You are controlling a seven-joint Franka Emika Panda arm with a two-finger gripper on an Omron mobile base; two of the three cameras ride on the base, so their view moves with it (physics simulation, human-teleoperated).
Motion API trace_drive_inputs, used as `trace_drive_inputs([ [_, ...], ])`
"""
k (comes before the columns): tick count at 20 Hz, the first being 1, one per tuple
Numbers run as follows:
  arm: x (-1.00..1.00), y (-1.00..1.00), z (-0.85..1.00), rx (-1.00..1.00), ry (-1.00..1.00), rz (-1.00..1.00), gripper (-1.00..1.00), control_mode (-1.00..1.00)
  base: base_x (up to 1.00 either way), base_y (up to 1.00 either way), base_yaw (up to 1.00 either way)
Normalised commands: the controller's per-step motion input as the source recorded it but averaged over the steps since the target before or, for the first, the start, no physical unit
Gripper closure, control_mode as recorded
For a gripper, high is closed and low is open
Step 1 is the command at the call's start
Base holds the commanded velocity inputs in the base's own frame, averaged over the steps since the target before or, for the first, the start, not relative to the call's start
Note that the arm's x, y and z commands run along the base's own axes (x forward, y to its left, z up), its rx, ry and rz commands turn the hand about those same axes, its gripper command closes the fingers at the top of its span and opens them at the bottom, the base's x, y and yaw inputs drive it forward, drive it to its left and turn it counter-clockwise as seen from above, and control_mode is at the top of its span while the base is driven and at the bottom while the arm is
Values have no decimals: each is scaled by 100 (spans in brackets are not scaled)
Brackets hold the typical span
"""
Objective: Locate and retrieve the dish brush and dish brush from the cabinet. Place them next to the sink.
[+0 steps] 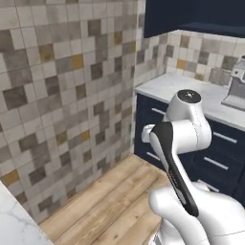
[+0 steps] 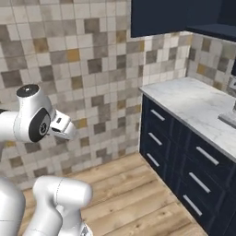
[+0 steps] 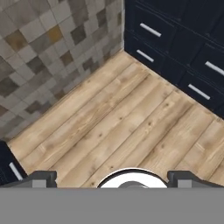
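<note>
Right under my nose is my own arm [image 1: 182,143], folded up in front of the base, and below the hand it's just wooden floor [image 3: 113,118] stretching out to the tiled wall [image 1: 62,95]. So yeah, honest status: basically nothing of the job is done yet as far as I can judge.

Biggest thing around is that mosaic tile wall, then the run of navy drawers [image 2: 184,156] with silver handles under a white marble table [image 2: 193,103]. Up top there's the dark navy wall cabinet [image 2: 161,16], which is where I reckon the two dish brushes are supposed to be. I can't see either brush from here, just the cabinet's underside and front, so where they sit inside is anybody's guess. No sink anywhere I can spot either. There's some grey appliance [image 1: 235,91] at the far end of the table, too cut off to name.

As for my pincer [image 3: 112,177], the two dark tips stand wide apart at the bottom of the hand view, nothing between them, pointing down at bare floorboards. Released and empty.

What's left, by my reckoning: everything. Get over to the cabinet, find both brushes, grab one, carry it to the sink, then the other.
</note>
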Motion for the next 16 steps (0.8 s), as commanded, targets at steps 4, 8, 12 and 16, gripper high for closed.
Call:
trace_drive_inputs([
  [4, 0, 0, 0, 0, 0, 0, -100, 100, 30, 24, -38],
  [8, 0, 0, 0, 0, 0, 0, -100, 100, 35, 26, -37],
  [12, 0, 0, 0, 0, 0, 0, -100, 100, 48, 26, -32],
  [16, 0, 0, 0, 0, 0, 0, -100, 100, 59, 23, -26],
])
